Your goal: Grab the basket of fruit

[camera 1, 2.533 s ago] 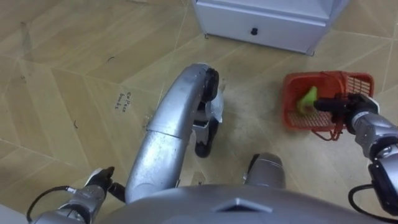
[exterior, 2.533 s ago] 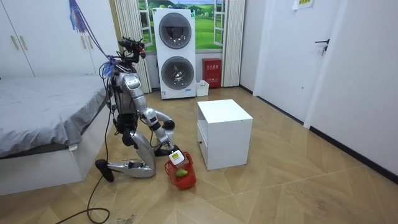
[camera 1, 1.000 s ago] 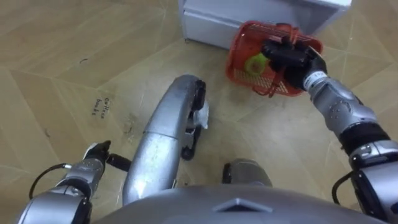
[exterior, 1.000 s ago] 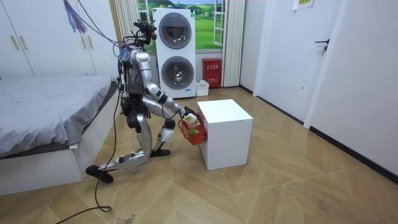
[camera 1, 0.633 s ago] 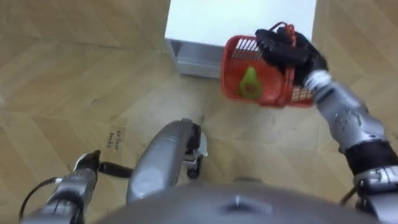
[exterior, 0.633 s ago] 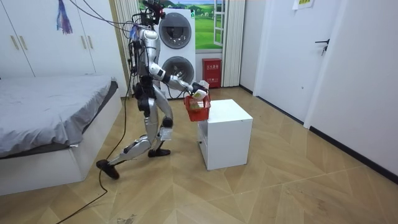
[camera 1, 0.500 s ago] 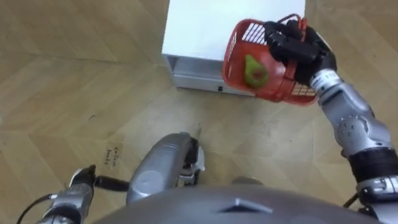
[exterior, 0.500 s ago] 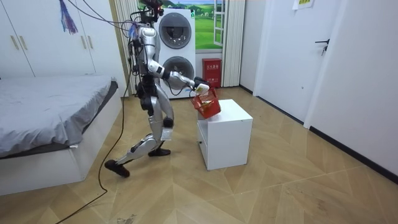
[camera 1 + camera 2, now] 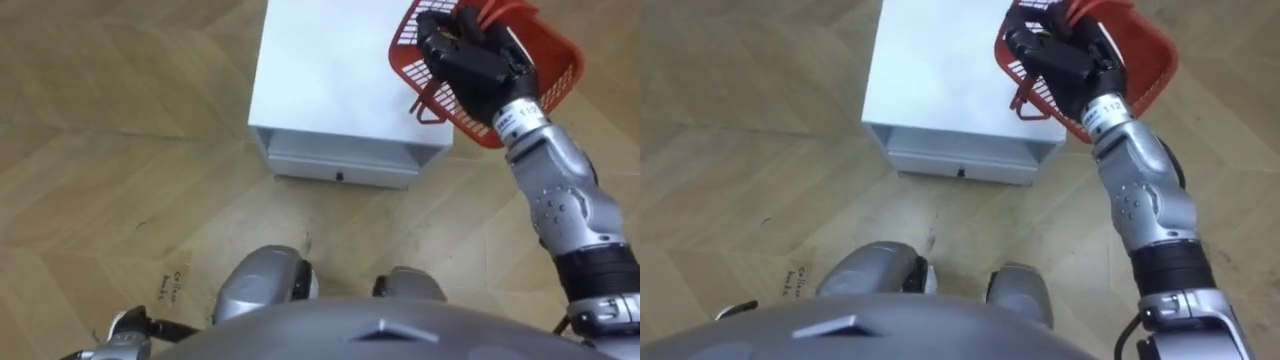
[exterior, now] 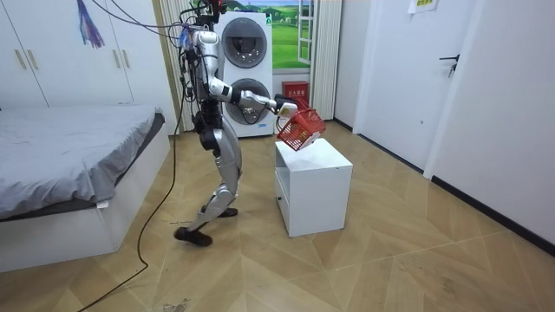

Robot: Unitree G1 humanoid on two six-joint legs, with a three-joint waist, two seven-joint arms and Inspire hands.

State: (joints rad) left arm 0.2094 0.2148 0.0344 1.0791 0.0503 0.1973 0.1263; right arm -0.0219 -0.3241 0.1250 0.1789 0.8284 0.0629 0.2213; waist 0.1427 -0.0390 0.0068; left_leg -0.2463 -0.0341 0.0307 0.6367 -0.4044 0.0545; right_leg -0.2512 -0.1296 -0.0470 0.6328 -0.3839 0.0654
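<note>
Two hands to report. L hand [image 9: 130, 325] sits at the bottom-left corner of the eye view, low over the wood floor [image 9: 100, 150]. Only a little of it shows, but it's open.

Moving right, a white cabinet [image 9: 330, 70] stands straight ahead of the robot. It has one drawer [image 9: 300, 168] in its front, shut, w/ a small dark knob at the centre.

Further right, the R arm reaches fwd and up. R hand [image 9: 470, 65] is clamped on the red basket [image 9: 555, 70], dark fingers curled round its plastic handle. I've got the basket off the floor: it hangs tilted in the air over the right side of the cabinet's top. The hand blocks my look inside, so contents unknown.

Room view, L to R: a bed [image 10: 61, 152] w/ grey cover is at the left. Next comes the robot, upright on the floor btw bed and cabinet, one foot set behind the other. Stacked washers [image 10: 247, 74] stand behind it. The R arm is stretched toward the room view's right, w/ the basket tipped above the cabinet top. A closed door [image 10: 451, 113] is at far right.
</note>
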